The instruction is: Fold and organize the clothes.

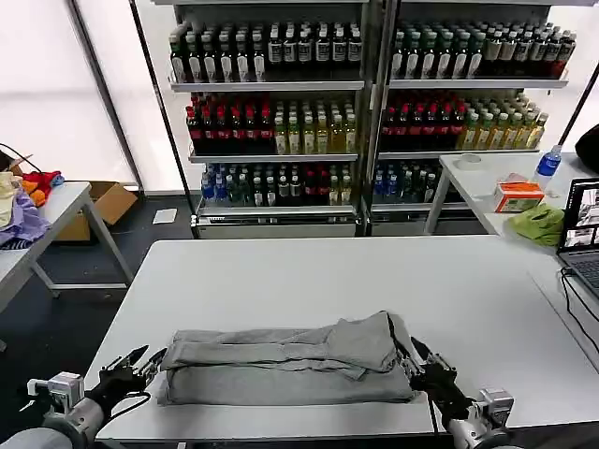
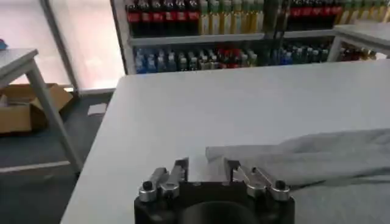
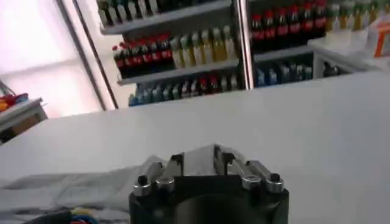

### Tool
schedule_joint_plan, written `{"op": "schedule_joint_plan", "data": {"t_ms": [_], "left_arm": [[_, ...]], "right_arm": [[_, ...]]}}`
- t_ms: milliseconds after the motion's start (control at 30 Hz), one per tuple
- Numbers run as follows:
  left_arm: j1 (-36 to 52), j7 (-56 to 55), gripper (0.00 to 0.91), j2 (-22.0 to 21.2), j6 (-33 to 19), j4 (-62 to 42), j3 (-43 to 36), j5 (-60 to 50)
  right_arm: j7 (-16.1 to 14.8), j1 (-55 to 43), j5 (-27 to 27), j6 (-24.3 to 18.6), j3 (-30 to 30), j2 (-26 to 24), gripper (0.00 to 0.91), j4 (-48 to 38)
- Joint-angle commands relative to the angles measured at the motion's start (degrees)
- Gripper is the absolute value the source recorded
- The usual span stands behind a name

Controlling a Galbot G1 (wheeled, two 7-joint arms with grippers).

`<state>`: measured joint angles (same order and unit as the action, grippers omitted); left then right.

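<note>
Currently, L to R: left hand [image 1: 150,360] sits low at the near-left corner of the white bench [image 1: 309,271], just beside the left end of the shirt [image 1: 285,365], not gripping; wrist view shows its fingers [image 2: 180,170] apart w/ nothing between them. Grey shirt lies folded into a long band along the near bench edge, one sleeve layer draped on top, slightly rumpled. Right hand [image 1: 421,360] sits at the shirt's right end, touching or just beside the cloth; fingers [image 3: 220,159] apart, holding nothing. Behind: shelves of bottles [image 1: 281,131], labels too small to read. No legible writing on the shirt.
</note>
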<state>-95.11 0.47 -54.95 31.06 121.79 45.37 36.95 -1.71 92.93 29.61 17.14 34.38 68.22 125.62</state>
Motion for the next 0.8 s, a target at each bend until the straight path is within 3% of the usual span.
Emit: {"op": "schedule_joint_plan", "data": {"t_ms": [33, 133, 300, 633, 667, 700, 800], "left_arm": [[-0.4, -6.6, 0.907, -10.6, -3.4, 3.0, -5.7, -2.7], [2.5, -8.5, 0.907, -15.2, -7.5, 0.8, -10.5, -4.0], [6.4, -14.5, 0.907, -21.2, -8.1, -3.5, -14.5, -4.9], [6.4, -15.6, 0.907, -24.3, -11.1, -7.4, -15.6, -9.4], [6.0, -15.2, 0.262, -24.1, -11.3, -7.3, -15.7, -9.1], [5.5, -14.4, 0.0, -24.0, -11.8, -6.8, -15.8, -9.2], [4.7, -13.2, 0.01, -24.1, -11.5, -6.6, -16.2, -9.6]], "right_arm": [[-7.1, 2.8, -4.9, -18.1, 1.6, 0.0, 0.907, -5.4], [-7.5, 3.3, -6.2, -19.2, 1.3, 0.2, 0.907, -6.8], [-7.9, 4.6, -5.1, -19.3, 1.6, 0.2, 0.907, -5.3], [-8.1, 5.4, -3.1, -19.1, 1.6, 0.3, 0.907, -3.1], [-8.1, 5.6, -2.9, -19.0, 1.6, 0.4, 0.907, -2.9], [-8.2, 5.8, -2.6, -19.0, 1.6, 0.5, 0.907, -2.7], [-8.2, 6.6, -1.8, -19.1, 1.9, 0.5, 0.907, -2.1]]}}
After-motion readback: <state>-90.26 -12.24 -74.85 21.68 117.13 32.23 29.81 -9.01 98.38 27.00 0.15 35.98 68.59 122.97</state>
